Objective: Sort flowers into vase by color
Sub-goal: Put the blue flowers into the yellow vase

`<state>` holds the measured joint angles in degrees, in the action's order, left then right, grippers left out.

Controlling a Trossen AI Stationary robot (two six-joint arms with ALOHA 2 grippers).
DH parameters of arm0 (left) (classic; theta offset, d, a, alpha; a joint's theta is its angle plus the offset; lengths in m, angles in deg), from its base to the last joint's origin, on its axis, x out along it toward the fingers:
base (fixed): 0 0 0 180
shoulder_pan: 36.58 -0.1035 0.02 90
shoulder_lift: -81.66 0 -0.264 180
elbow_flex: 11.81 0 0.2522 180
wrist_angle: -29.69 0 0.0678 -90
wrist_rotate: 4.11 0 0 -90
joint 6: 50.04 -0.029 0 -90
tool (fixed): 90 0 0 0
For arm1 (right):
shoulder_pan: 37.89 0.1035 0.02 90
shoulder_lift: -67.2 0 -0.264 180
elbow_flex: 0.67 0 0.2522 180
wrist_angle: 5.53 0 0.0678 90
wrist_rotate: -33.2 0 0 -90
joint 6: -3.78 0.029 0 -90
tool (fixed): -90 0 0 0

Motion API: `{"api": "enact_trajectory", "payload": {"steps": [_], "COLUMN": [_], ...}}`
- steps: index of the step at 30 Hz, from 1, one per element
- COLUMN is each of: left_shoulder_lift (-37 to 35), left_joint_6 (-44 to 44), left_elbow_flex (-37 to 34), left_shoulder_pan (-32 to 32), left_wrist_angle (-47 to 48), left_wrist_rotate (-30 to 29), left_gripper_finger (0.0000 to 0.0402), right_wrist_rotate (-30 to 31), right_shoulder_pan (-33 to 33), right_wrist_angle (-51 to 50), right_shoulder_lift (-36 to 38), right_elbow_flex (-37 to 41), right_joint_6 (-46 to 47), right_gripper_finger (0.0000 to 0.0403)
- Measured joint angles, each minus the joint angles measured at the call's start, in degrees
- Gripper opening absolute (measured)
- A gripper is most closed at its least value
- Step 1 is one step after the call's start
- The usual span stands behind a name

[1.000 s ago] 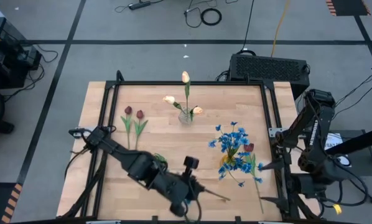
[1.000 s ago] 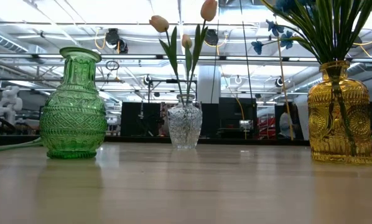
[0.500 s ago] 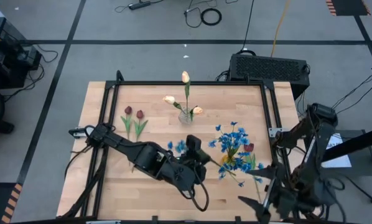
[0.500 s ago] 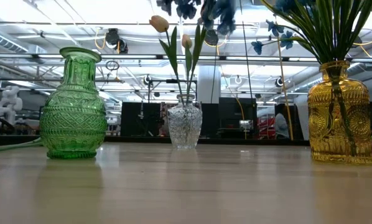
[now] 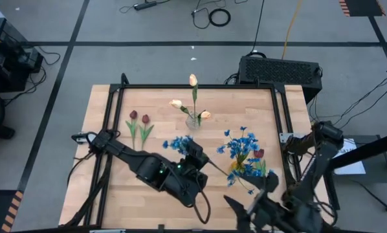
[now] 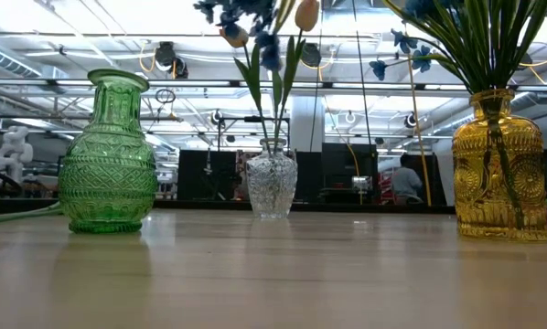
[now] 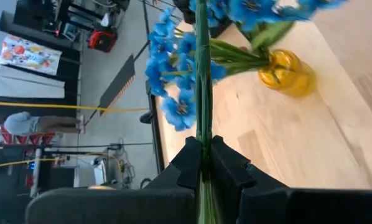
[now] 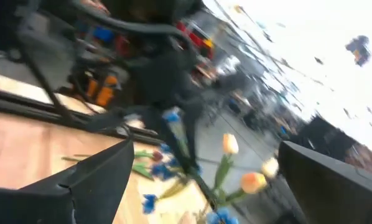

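Above mid-table, the left gripper (image 5: 192, 157) is clamping a thin green stem of blue clustered blooms (image 5: 178, 144), its length pointing toward the amber glass vase (image 5: 237, 169) lying rightward, nearer than the wide-open right gripper (image 5: 248, 204).

Bare table (image 5: 116, 194) lies open along the near edge on the left. The clear vase (image 5: 193, 120) with cream tulips stands mid-back, the yellow vase (image 5: 239, 169) and its blue blooms crowd the right. The left arm (image 5: 148, 169) stretches across the middle; red tulips (image 5: 139, 124) lie back-left.
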<state>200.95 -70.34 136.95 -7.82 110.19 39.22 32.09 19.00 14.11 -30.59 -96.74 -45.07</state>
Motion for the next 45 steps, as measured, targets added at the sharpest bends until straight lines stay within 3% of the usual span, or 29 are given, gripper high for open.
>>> {"api": "enact_trajectory", "payload": {"steps": [12, 29, 45], "left_shoulder_lift": [-0.04, -0.09, -0.09], "left_joint_6": [0.56, -0.10, -0.16], "left_elbow_flex": [0.00, 0.00, 0.00], "left_shoulder_pan": [3.73, 5.02, 5.02], "left_wrist_angle": [4.70, 4.58, 4.85], "left_wrist_rotate": [-2.09, -3.10, -3.08], "left_gripper_finger": [0.0024, 0.0024, 0.0024], "right_wrist_rotate": [-0.58, -3.90, -3.51], "right_shoulder_pan": [-3.71, -4.42, -4.66], "right_wrist_angle": [-0.01, -0.72, -0.87], "right_shoulder_lift": [-5.13, -6.46, -6.44], "right_elbow_flex": [0.46, 0.48, 0.48], "right_joint_6": [7.17, 8.21, 7.89], "right_gripper_finger": [0.0374, 0.0152, 0.0008]}}
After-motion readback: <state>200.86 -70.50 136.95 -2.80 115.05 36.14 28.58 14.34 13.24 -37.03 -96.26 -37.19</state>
